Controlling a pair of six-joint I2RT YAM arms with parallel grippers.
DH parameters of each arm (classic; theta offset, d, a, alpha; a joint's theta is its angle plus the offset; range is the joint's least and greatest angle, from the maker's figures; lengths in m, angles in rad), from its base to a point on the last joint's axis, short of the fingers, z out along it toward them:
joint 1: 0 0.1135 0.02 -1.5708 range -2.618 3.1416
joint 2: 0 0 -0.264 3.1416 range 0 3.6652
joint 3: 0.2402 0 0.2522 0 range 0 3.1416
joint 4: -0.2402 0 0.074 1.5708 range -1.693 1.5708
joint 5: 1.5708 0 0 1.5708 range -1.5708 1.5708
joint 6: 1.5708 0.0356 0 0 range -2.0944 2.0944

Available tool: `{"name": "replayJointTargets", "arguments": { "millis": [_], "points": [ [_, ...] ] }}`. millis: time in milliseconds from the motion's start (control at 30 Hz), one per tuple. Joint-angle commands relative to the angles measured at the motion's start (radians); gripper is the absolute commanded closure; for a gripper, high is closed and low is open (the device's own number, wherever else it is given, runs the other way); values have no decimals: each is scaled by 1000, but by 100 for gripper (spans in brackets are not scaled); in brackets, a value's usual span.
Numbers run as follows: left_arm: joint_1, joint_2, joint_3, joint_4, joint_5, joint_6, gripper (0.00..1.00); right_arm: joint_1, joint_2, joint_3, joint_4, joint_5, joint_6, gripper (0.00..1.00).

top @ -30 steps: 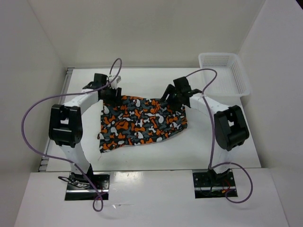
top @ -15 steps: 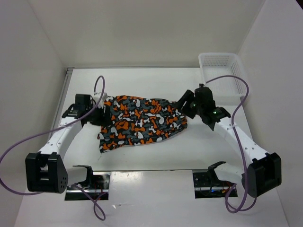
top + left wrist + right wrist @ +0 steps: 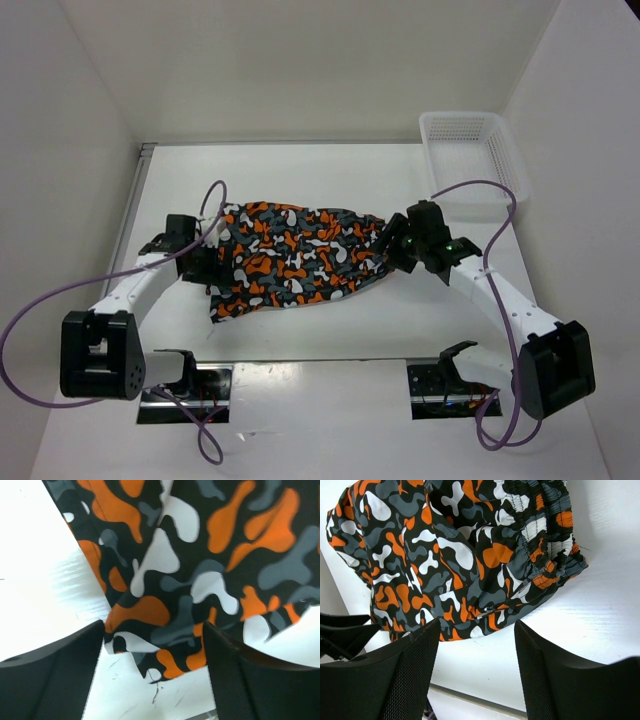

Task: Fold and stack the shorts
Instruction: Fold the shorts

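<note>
Lying on white table (image 3: 330, 175): shorts (image 3: 295, 258); white walls (image 3: 300, 70) around

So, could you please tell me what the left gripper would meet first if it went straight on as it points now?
Most likely the shorts: their hem lies right ahead of the left gripper, between its open jaws, though depth is unclear.
</note>
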Motion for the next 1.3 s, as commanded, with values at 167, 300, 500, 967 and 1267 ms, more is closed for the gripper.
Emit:
{"name": "replayJointTargets", "arguments": {
  "millis": [167,300,500,967,1267],
  "points": [
    [6,67,-9,21,-76,6,8,-28,52,4,8,33,17,34],
    [6,77,-19,33,-67,6,25,-89,118,-7,18,0,28,34],
    [6,57,-16,24,-48,6,95,-99,142,5,48,24,39,36],
    [6,-116,96,-91,33,6,100,-99,273,35,115,64,39,63],
    [6,-235,162,-200,96,6,100,-99,247,114,102,57,30,100]
  ]
}}
